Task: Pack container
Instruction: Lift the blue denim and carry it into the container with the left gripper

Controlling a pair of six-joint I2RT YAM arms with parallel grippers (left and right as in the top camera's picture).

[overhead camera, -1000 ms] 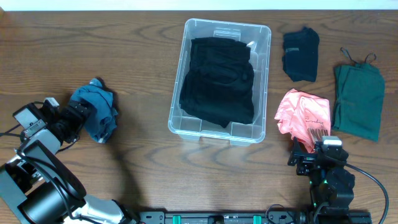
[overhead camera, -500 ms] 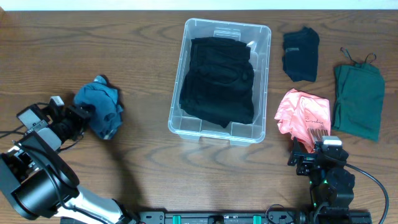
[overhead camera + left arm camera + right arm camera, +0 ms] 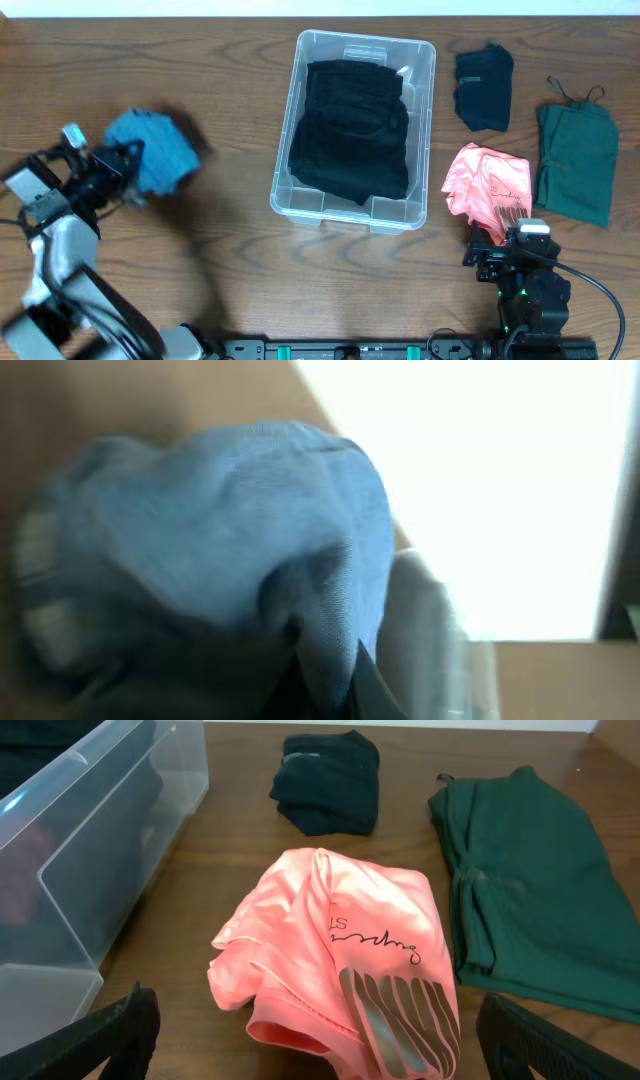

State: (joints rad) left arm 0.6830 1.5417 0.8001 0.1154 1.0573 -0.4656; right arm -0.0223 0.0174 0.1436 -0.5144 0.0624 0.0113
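Observation:
The clear plastic container (image 3: 284,160) stands at the table's middle with folded black clothing (image 3: 350,130) inside; its wall also shows in the right wrist view as the container (image 3: 90,850). At the far left my left gripper (image 3: 122,165) is shut on a crumpled blue garment (image 3: 152,150), which is blurred with motion. In the left wrist view the blue garment (image 3: 240,540) fills much of the picture's left and middle and bunches between the fingers of my left gripper (image 3: 330,685). My right gripper (image 3: 497,234) rests at the front right, open, its fingers either side of a pink garment (image 3: 340,950).
The pink garment (image 3: 488,185) lies right of the container. A dark folded garment (image 3: 484,88) lies behind it and a green top (image 3: 577,160) at the far right. Bare wood lies between the left arm and the container.
My left gripper closed on the blue garment and pulled it up off the table towards the back. The right arm has not moved.

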